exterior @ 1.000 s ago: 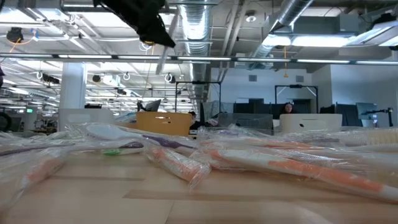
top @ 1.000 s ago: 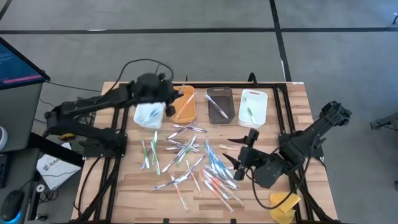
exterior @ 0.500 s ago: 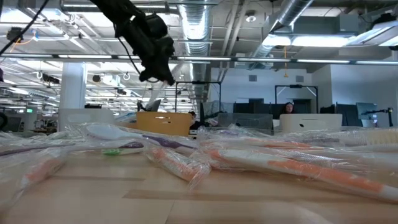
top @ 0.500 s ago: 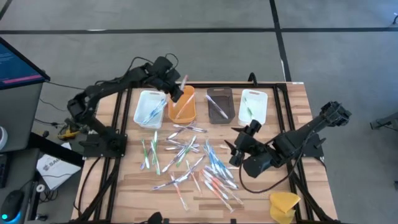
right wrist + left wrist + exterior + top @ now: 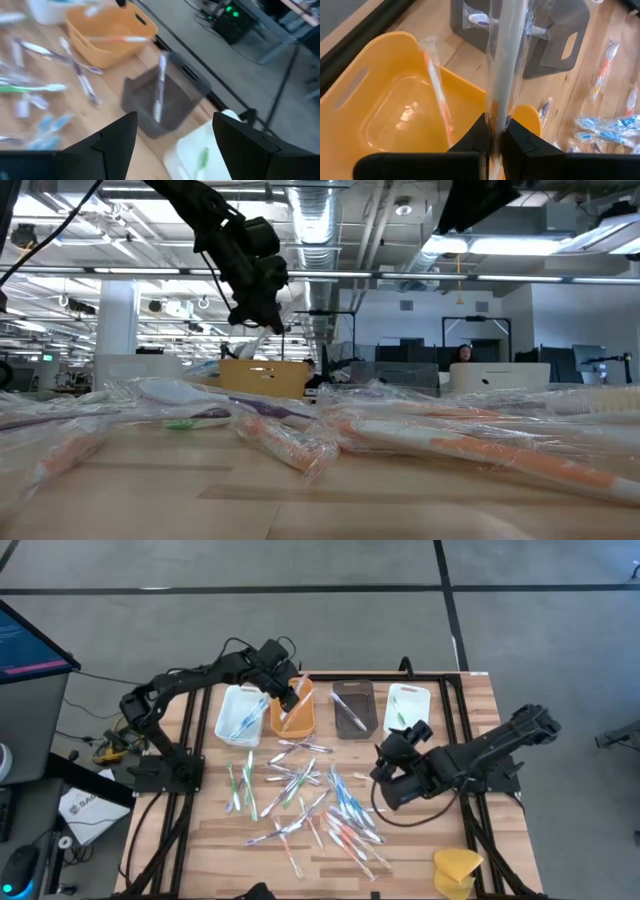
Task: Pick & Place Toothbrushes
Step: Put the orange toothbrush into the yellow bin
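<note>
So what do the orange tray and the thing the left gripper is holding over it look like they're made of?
The orange tray looks like smooth moulded plastic: glossy sheen, rounded rim, cut-out handle slot. The left gripper is shut on a toothbrush sealed in clear, crinkly film, probably a thin plastic wrapper; the pale handle inside seems to be plastic, with an orange tint low down.

Overhead, level tabletop and two wrist cameras share the orange tray (image 5: pixel 294 708).
</note>
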Controlling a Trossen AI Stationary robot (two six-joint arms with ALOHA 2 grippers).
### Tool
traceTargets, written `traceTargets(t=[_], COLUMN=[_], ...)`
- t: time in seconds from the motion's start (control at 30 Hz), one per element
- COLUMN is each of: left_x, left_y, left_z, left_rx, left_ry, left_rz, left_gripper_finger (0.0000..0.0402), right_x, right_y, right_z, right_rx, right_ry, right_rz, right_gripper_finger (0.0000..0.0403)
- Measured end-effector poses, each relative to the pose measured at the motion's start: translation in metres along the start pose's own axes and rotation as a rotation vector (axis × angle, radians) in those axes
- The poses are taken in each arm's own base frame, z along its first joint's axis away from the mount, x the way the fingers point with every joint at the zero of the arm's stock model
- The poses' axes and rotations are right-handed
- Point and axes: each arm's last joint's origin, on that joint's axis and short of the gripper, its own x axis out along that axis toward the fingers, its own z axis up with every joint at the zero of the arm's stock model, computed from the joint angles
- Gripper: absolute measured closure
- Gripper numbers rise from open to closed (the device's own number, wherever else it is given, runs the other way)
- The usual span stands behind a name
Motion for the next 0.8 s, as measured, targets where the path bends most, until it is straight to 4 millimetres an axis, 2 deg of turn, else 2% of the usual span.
traceTargets(t=[0.2, 0.4, 0.53, 0.67, 0.8], left_x=[-0.002, -0.002, -0.002, -0.002, -0.002], left_y=[-0.001, -0.001, -0.001, -0.001, -0.001], left_z=[0.000, -0.001, -0.001, -0.001, -0.001], left_rx=[0.002, 0.045, 0.051, 0.051, 0.051], left_ry=[-0.006, 0.001, 0.005, 0.004, 0.004], left_rz=[0.004, 0.005, 0.005, 0.005, 0.005], left_gripper_finger=[0.0389, 0.0389, 0.0389, 0.0389, 0.0389], right_x=[0.027, 0.044, 0.055, 0.071, 0.087], right_y=[0.000, -0.012, -0.015, -0.035, -0.058], right_z=[0.004, 0.009, 0.000, 0.006, 0.014], right_rx=[-0.129, -0.132, -0.265, -0.366, -0.340], right_ry=[0.073, 0.160, 0.194, 0.241, 0.317], right_rz=[-0.080, -0.105, -0.133, -0.178, -0.142], right_gripper_finger=[0.0148, 0.0148, 0.0148, 0.0148, 0.0148])
